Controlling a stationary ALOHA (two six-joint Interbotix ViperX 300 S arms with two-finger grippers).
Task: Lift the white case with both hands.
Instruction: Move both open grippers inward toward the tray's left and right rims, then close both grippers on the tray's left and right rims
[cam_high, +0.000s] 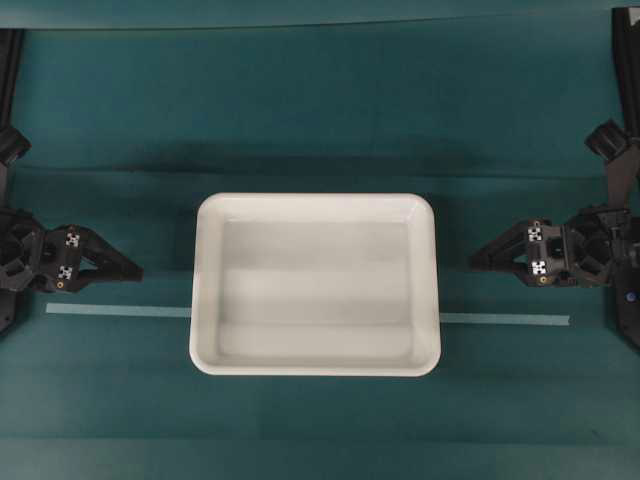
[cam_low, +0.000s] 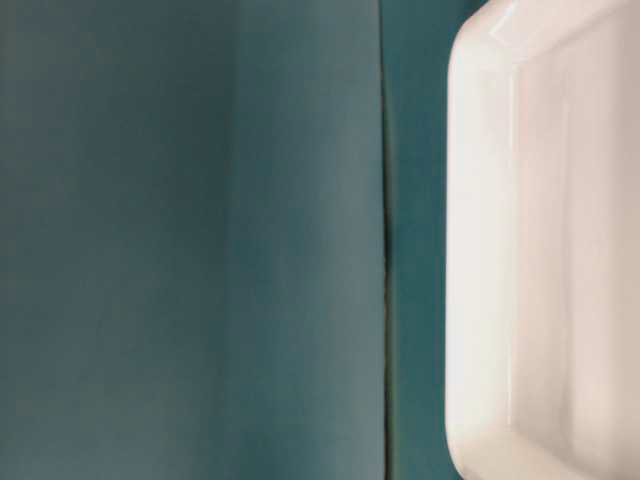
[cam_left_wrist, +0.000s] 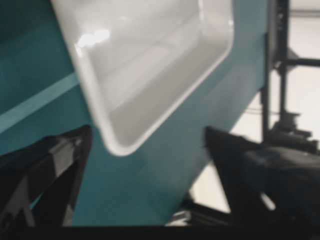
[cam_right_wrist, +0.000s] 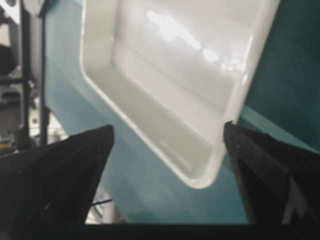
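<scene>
Both claws stand off from the white case, one at each short end, and neither touches it. The white case lies flat on the teal desk, hollow side up, with its long axis running straight from one claw toward the other; a pale tape strip on the desk shows out from under it on either side.

Off one short end of the case, the left claw points its tips at the rim, jaws spread and holding nothing; in its wrist view the case's near corner sits between the two dark fingers, somewhat ahead of them. Off the opposite short end, the right claw mirrors it, also released, with a case corner framed between its fingers.

The gap to the case looks a little narrower on the right claw's side, though both are close to even. By my reading, the lift depends on each claw travelling along that long axis to meet its short-end rim, then closing on the rim together so the case rises level.
</scene>
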